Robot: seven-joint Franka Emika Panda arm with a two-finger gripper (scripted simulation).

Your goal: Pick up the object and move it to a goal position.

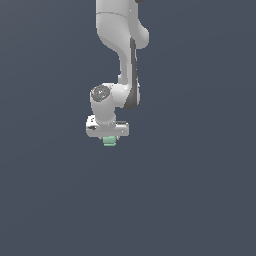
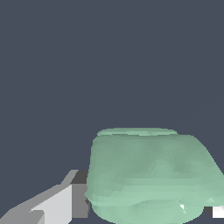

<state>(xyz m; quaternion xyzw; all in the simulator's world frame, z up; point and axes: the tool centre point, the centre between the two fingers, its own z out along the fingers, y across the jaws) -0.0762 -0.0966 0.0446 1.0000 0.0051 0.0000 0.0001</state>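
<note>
Jaws [image 1: 109, 138] grip the small mint-green block [image 1: 110, 141], which pokes out just below the white hand of the arm [image 1: 120, 55]. From the wrist camera the block [image 2: 148, 175] fills the space between the fingers, with one grey-and-white finger [image 2: 65, 203] pressed against its side and only a small white corner of the other finger showing on the opposite side. Behind and all around lies a plain dark blue-grey counter [image 1: 200, 190]. Farther back, the arm rises from the wrist joint up to the top edge of the exterior view.
</note>
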